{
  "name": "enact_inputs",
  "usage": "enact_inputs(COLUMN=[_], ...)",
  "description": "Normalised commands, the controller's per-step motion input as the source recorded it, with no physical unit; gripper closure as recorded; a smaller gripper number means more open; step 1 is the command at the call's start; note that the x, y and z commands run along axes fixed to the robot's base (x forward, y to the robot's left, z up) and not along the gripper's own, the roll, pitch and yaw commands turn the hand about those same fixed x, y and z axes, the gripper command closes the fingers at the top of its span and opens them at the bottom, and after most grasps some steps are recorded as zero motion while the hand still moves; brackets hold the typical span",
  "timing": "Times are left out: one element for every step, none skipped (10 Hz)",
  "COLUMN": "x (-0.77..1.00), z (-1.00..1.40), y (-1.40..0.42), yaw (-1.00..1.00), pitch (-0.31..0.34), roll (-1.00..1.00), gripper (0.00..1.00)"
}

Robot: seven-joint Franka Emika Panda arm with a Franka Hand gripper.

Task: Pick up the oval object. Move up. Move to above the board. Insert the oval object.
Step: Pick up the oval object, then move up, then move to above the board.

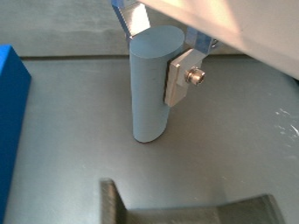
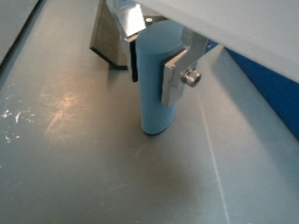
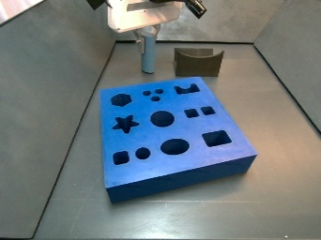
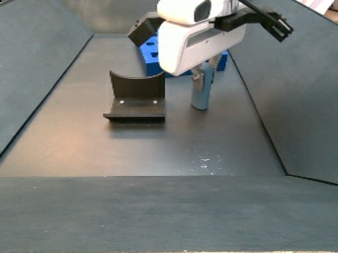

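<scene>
The oval object [image 1: 145,105] is a tall pale blue-grey peg standing upright on the grey floor; it shows in both wrist views [image 2: 155,109] and in both side views [image 3: 146,58] [image 4: 201,94]. My gripper [image 1: 155,68] [image 2: 153,83] is around its upper part, one silver finger [image 1: 184,77] pressed on each flank, shut on it. In the side views the gripper [image 3: 145,32] [image 4: 201,67] hangs straight above the peg. The board [image 3: 170,127], a thick bright-blue block with shaped holes, lies apart from the peg, and an edge of it shows in both wrist views [image 1: 12,114] [image 2: 267,87].
The fixture [image 3: 197,61] [image 4: 132,99], a dark L-shaped bracket, stands on the floor beside the peg and shows in both wrist views [image 1: 176,210] [image 2: 111,39]. Sloped grey walls [image 3: 75,84] enclose the floor.
</scene>
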Motion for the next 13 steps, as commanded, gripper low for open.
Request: enact_inputs(x=[0.00, 0.00, 0.00, 0.00, -0.05, -0.06, -0.05, -0.03, -0.02, 0.00, 0.00, 0.00, 0.00], z=[0.00, 0.00, 0.00, 0.83, 0.83, 0.73, 0.64, 0.43, 0.19, 1.00, 1.00, 1.00, 1.00], y=[0.00, 0.00, 0.00, 0.00, -0.03, -0.02, -0.02, -0.01, -0.01, -0.12, -0.12, -0.10, -0.09], yaw=[0.00, 0.00, 0.00, 0.00, -0.02, -0.02, -0.01, -0.01, 0.00, -0.30, -0.30, -0.19, -0.12], pitch=[0.000, 0.000, 0.000, 0.000, 0.022, 0.028, 0.029, 0.033, 0.039, 0.040, 0.038, 0.058, 0.063], roll=[0.00, 0.00, 0.00, 0.00, 0.00, -0.01, -0.01, -0.02, -0.03, -0.12, -0.12, -0.12, -0.13], gripper=[1.00, 1.00, 1.00, 1.00, 1.00, 1.00, 1.00, 1.00, 1.00, 1.00, 1.00, 1.00, 1.00])
